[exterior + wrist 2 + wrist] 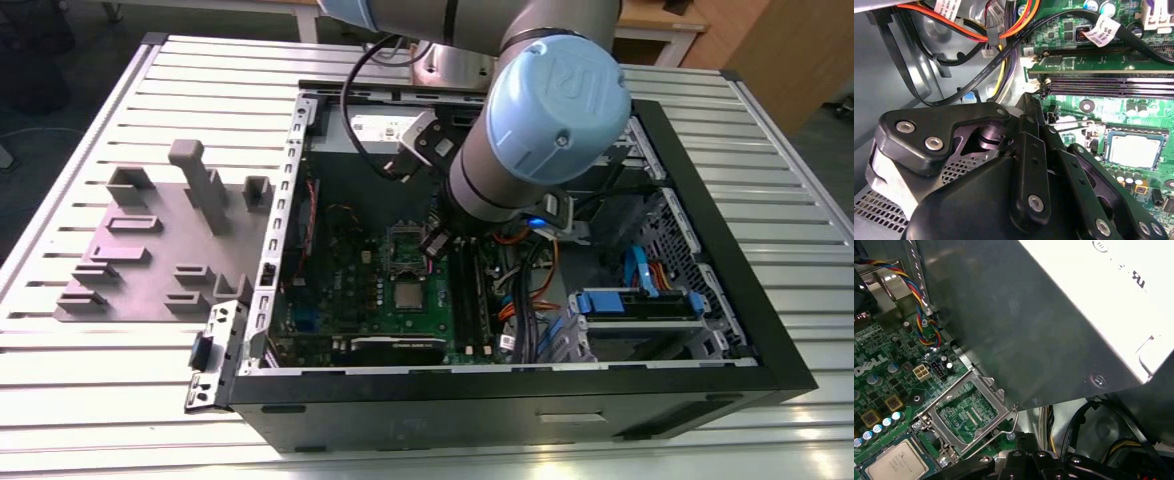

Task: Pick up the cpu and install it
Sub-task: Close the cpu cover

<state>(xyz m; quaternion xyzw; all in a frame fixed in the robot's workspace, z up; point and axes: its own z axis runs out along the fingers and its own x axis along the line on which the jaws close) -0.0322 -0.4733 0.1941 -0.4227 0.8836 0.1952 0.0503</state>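
**Cpu lies flat in its socket, gripper close by**

The cpu lies level on the green board inside the open computer case, which stands on the slatted surface. Its silvery top faces up, and it looks seated in its socket. In the first wrist view the hinged metal frame stands raised just beside it, so the chip is uncovered. The gripper hangs near the cpu, apart from it and not touching. The jaws are pressed together.

The chip looks light, thin and quite stiff. Its smooth metal top would likely be slippery, with nothing on the face to catch. The underside and the socket beneath are probably the fragile parts, so tilting or dragging seems the main risk. The best hold appears to be on two opposite edges of the darker rim, kept level. Memory slots and cables crowd one side, leaving little room there.
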